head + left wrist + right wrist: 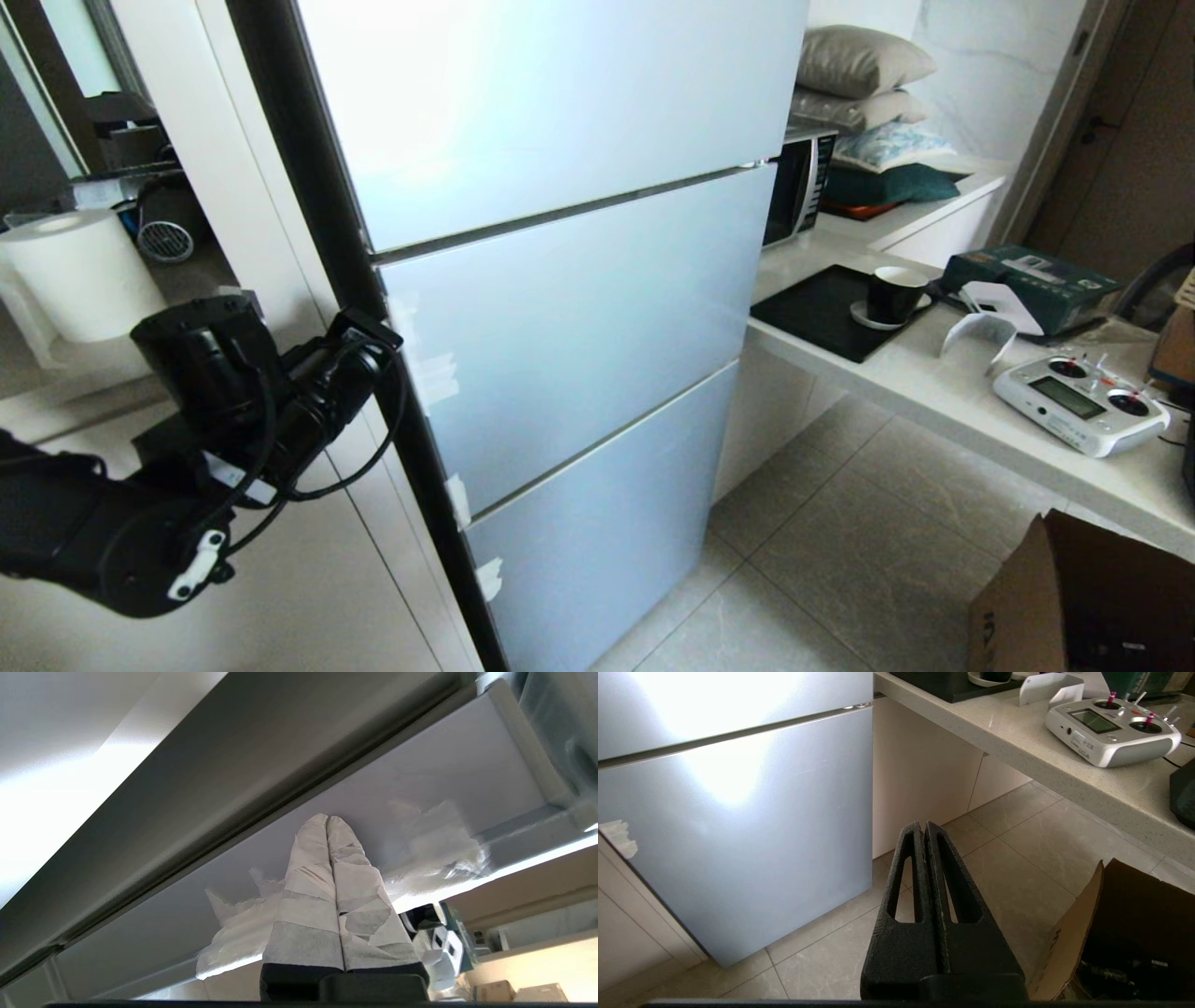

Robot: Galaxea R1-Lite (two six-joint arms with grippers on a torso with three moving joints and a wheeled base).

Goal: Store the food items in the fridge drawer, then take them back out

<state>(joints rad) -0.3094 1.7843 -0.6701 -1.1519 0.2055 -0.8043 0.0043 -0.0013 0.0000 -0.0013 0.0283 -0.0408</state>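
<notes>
The fridge stands with its pale blue frosted doors shut; the middle door [579, 345] has white tape scraps [434, 378] along its left edge. No food items show, and the fridge drawer is out of view. My left arm [243, 392] reaches to that left edge. In the left wrist view my left gripper [328, 817], its fingers wrapped in white tape, is shut and empty, with its tips against the door's pale edge [420, 779] between torn tape scraps. My right gripper [924, 823] hangs shut and empty over the floor tiles, beside the lowest door [738, 849].
A counter [934, 392] to the right of the fridge carries a black mat with a cup [894, 294], a white remote controller [1078, 403] and a microwave [798, 187]. An open cardboard box [1074, 607] sits on the floor. A paper roll [79, 271] stands at far left.
</notes>
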